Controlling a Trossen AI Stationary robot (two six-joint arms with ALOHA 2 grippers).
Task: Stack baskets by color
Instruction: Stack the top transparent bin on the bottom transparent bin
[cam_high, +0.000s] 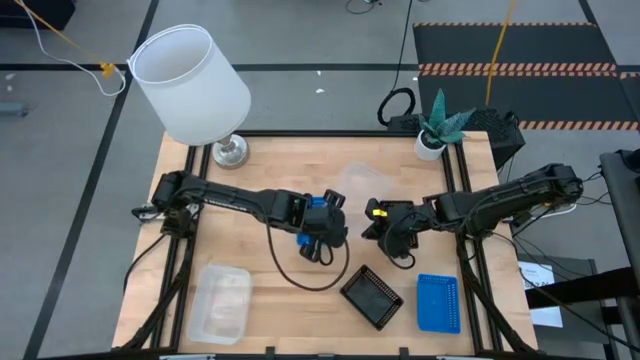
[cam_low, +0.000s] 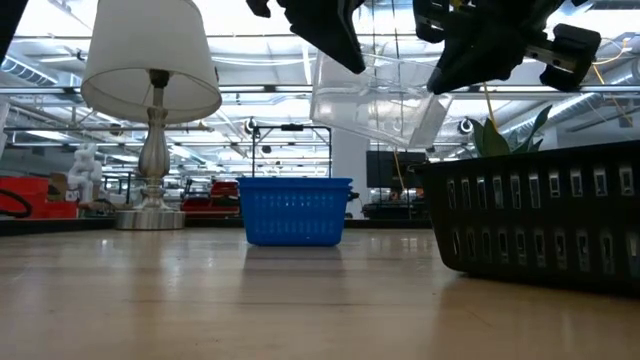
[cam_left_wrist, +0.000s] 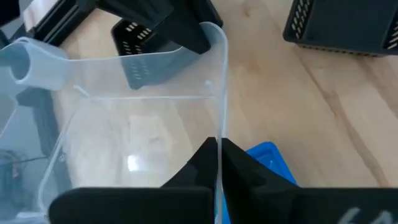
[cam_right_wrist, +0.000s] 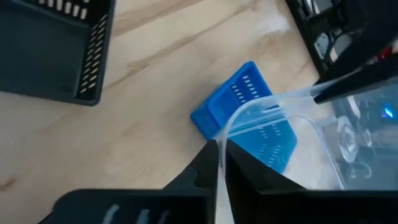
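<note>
Both of my grippers are shut on a clear basket (cam_low: 375, 100), which hangs in the air over the middle of the table. My left gripper (cam_left_wrist: 217, 149) has one end and my right gripper (cam_right_wrist: 219, 152) the adjoining wall. In the high view the left gripper (cam_high: 333, 225) and the right gripper (cam_high: 380, 222) face each other. Under them a blue basket (cam_low: 295, 210) stands on the table. A black basket (cam_high: 372, 297), a second blue basket (cam_high: 437, 302) and a clear basket (cam_high: 220, 300) rest on their bottoms near the front edge. My left gripper pinches the end wall of the clear basket at its rim (cam_left_wrist: 217, 124), one finger inside and one outside. The fingers slant down from the table's left. The basket is lifted clear of the table. My right gripper pinches the adjoining wall at its rim (cam_right_wrist: 227, 127), one finger inside the basket and one outside. It comes slanting down from the table's right. The basket hangs between the two grippers above the blue basket (cam_right_wrist: 249, 112).
A white lamp (cam_high: 195, 85) stands at the far left corner and a small potted plant (cam_high: 435, 130) at the far right. In the low view the black basket (cam_low: 540, 220) stands close at the right.
</note>
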